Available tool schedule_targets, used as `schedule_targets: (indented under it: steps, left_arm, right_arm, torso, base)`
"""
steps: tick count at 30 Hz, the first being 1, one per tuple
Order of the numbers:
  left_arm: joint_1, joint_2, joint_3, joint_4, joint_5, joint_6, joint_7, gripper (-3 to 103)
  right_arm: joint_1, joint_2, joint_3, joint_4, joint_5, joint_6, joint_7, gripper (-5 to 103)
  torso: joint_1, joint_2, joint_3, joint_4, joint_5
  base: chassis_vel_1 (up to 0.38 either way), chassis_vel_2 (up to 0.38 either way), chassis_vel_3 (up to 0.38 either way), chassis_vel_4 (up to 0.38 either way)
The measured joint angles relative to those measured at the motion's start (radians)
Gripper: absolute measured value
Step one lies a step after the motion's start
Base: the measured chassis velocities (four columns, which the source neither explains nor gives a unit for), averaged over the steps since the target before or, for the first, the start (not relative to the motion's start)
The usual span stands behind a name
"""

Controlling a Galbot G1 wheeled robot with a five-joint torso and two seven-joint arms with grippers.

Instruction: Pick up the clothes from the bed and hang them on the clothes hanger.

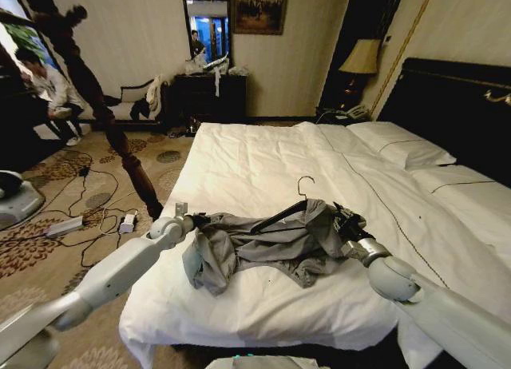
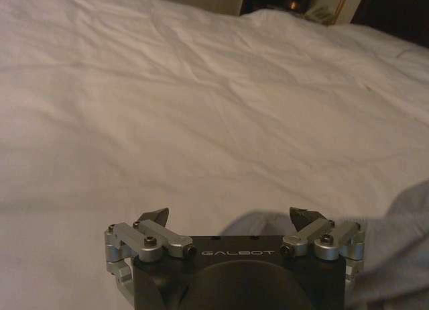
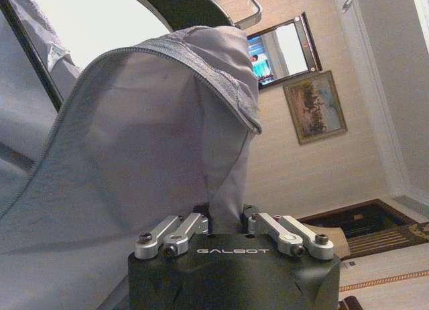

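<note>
The light grey shirt (image 1: 271, 245) hangs bunched just above the bed's white duvet (image 1: 263, 161), draped over the black clothes hanger (image 1: 275, 216), whose silver hook (image 1: 306, 185) sticks up. My right gripper (image 1: 349, 225) holds the shirt's right end. In the right wrist view this gripper (image 3: 226, 221) is shut on a fold of grey shirt (image 3: 147, 142), with the hanger (image 3: 181, 5) above it. My left gripper (image 1: 194, 221) is at the shirt's left end. In the left wrist view it (image 2: 231, 219) is open over the duvet (image 2: 201, 109), grey fabric (image 2: 402, 243) lying beside it.
White pillows (image 1: 399, 149) and a black headboard (image 1: 455, 105) lie at the far right. A tall dark wooden pole (image 1: 120, 137) leans left of the bed. Cables and power strips (image 1: 80, 224) litter the carpet there. A dark dresser (image 1: 207, 97) stands against the far wall.
</note>
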Motion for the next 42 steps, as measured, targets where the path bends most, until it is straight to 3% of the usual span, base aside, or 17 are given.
schedule_targets:
  steps: [1,4,7,12,14,17,18,21,24,29,38,42]
  left_arm:
    - [-0.01,-0.015,0.007,0.015,0.003,-0.004,0.004,101]
    - [-0.036,-0.049,0.034,0.051,0.012,-0.008,0.017,91]
    - [-0.04,-0.056,0.052,0.066,0.03,-0.008,0.026,86]
    - [-0.039,-0.055,0.066,0.085,0.063,-0.016,0.047,64]
    - [-0.039,-0.055,0.066,0.086,0.063,-0.018,0.048,64]
    - [-0.041,-0.056,0.066,0.087,0.058,-0.026,0.049,47]
    - [-0.041,-0.056,0.066,0.087,0.058,-0.026,0.049,47]
    - [-0.042,-0.061,0.058,0.092,0.061,-0.025,0.052,32]
    - [-0.041,-0.064,0.056,0.1,0.063,-0.024,0.052,26]
    - [-0.026,-0.068,0.055,0.105,0.064,-0.024,0.035,4]
    - [-0.02,-0.057,0.019,0.071,0.036,-0.055,0.014,0]
    - [-0.022,-0.029,-0.05,-0.002,-0.018,-0.064,-0.02,0]
  right_arm:
    - [0.0,0.0,-0.001,0.0,0.0,0.0,0.0,19]
    - [0.0,-0.002,-0.001,0.0,0.002,0.0,0.0,19]
    - [-0.001,-0.006,-0.001,0.002,0.003,0.0,0.0,19]
    - [-0.001,-0.011,0.009,0.003,0.011,0.0,0.002,19]
    - [0.0,-0.012,0.009,0.002,0.012,0.0,0.003,19]
    - [0.0,-0.016,0.007,-0.001,0.013,0.002,0.004,19]
    - [0.0,-0.016,0.007,-0.001,0.013,0.002,0.004,19]
    - [0.005,-0.007,0.01,-0.003,0.026,0.001,0.007,19]
    - [0.004,-0.008,0.016,-0.005,0.03,0.001,0.008,19]
    - [0.0,-0.014,0.025,-0.007,0.036,0.001,0.013,19]
    - [-0.002,-0.01,0.025,-0.008,0.035,0.001,0.016,19]
    - [-0.003,-0.005,0.028,-0.008,0.047,-0.008,0.024,19]
  torso:
    - [0.0,0.0,0.0,-0.0001,-0.0001]
    - [0.0,0.0,0.0,-0.0007,0.0001]
    - [0.0,0.0,0.0,-0.0006,0.0]
    - [0.0,0.0,0.0,0.0,-0.0002]
    - [0.0,0.0,0.0,-0.0001,-0.0002]
    - [0.0,0.0,0.0,-0.0004,-0.0002]
    - [0.0,0.0,0.0,-0.0004,-0.0002]
    - [0.0,0.0,0.0,-0.0003,-0.0001]
    - [0.0,0.0,0.0,-0.0004,-0.0001]
    - [0.0,0.0,0.0,-0.0003,-0.0004]
    - [0.0,0.0,0.0,-0.0002,-0.0003]
    - [0.0,0.0,0.0,-0.0006,-0.0003]
  base:
    - [0.0,0.0,0.0,0.0]
    - [0.0,0.0,0.0,0.0]
    - [0.0,0.0,0.0,0.0]
    - [0.0,0.0,0.0,0.0]
    - [0.0,0.0,0.0,0.0]
    - [0.0,0.0,0.0,0.0]
    - [0.0,0.0,0.0,0.0]
    - [0.0,0.0,0.0,0.0]
    - [0.0,0.0,0.0,0.0]
    - [0.0,0.0,0.0,0.0]
    - [0.0,0.0,0.0,0.0]
    - [0.0,0.0,0.0,0.0]
